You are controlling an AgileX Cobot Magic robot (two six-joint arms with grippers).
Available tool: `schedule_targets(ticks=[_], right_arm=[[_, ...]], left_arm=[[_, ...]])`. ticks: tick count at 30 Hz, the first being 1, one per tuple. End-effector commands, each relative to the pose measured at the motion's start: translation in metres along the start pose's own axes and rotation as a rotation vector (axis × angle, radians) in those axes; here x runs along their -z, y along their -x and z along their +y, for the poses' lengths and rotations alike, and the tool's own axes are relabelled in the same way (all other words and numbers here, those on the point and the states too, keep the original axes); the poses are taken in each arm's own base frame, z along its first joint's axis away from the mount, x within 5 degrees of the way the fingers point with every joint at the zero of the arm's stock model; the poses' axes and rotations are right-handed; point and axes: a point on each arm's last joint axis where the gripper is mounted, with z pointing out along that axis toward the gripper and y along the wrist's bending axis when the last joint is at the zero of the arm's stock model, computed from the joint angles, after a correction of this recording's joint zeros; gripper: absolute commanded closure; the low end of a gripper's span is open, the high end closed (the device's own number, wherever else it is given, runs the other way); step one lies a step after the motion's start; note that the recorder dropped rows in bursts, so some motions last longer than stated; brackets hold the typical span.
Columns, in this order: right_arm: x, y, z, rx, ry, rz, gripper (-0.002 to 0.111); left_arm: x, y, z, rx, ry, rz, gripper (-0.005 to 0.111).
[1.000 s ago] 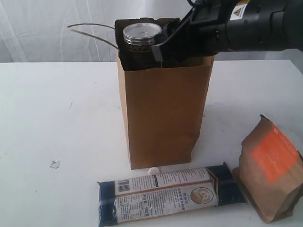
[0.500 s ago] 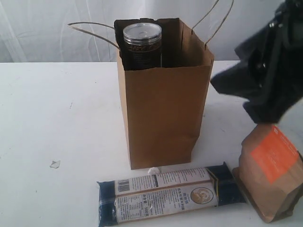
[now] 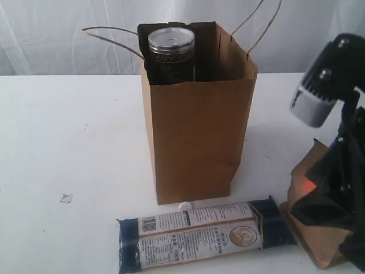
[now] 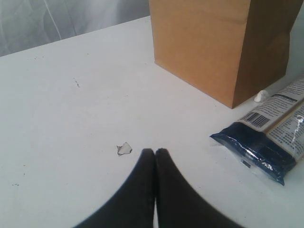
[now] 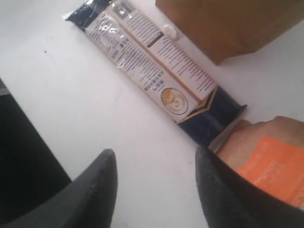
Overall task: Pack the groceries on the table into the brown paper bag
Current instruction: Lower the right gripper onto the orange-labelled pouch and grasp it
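The brown paper bag (image 3: 199,137) stands upright on the white table (image 3: 68,142). A dark silver-lidded can (image 3: 171,48) rises out of its top. In front of the bag lies the long navy-tan packet (image 3: 199,234) (image 5: 152,71) (image 4: 266,142). The brown pouch with the orange label (image 3: 316,248) (image 5: 270,166) sits at the right, largely hidden by my right arm (image 3: 342,171). My right gripper (image 5: 154,156) hangs open over bare table, one finger beside the pouch, nothing between the fingers. My left gripper (image 4: 155,151) is shut and empty, low over the table.
A tiny clear wrapper scrap (image 3: 67,198) (image 4: 124,148) lies left of the bag, just beyond my left fingertips. A small white bit (image 3: 183,205) sits at the bag's foot. The bag's string handles (image 3: 108,34) stick out sideways. A white curtain (image 3: 45,34) hangs behind.
My right arm has left the top of the bag, swung right and come down over the pouch. The can stays in the bag.
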Motion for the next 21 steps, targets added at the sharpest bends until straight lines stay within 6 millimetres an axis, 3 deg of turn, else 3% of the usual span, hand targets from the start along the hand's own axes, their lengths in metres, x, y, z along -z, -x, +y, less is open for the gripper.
schedule_targets(ticks=[1, 8, 15, 21], right_arm=[[-0.016, -0.011, 0.007, -0.034, 0.07, 0.044, 0.061], [-0.046, -0.02, 0.011, -0.097, 0.113, 0.001, 0.061], [-0.076, -0.027, 0.003, -0.258, 0.018, -0.146, 0.061], [-0.082, -0.03, -0.007, -0.289, -0.096, -0.194, 0.061]], left_arm=[[0.0, -0.001, 0.0, 0.007, -0.001, 0.003, 0.107], [0.0, -0.001, 0.0, 0.007, -0.001, 0.003, 0.107], [0.0, -0.001, 0.0, 0.007, -0.001, 0.003, 0.107], [0.0, -0.001, 0.0, 0.007, -0.001, 0.003, 0.107]])
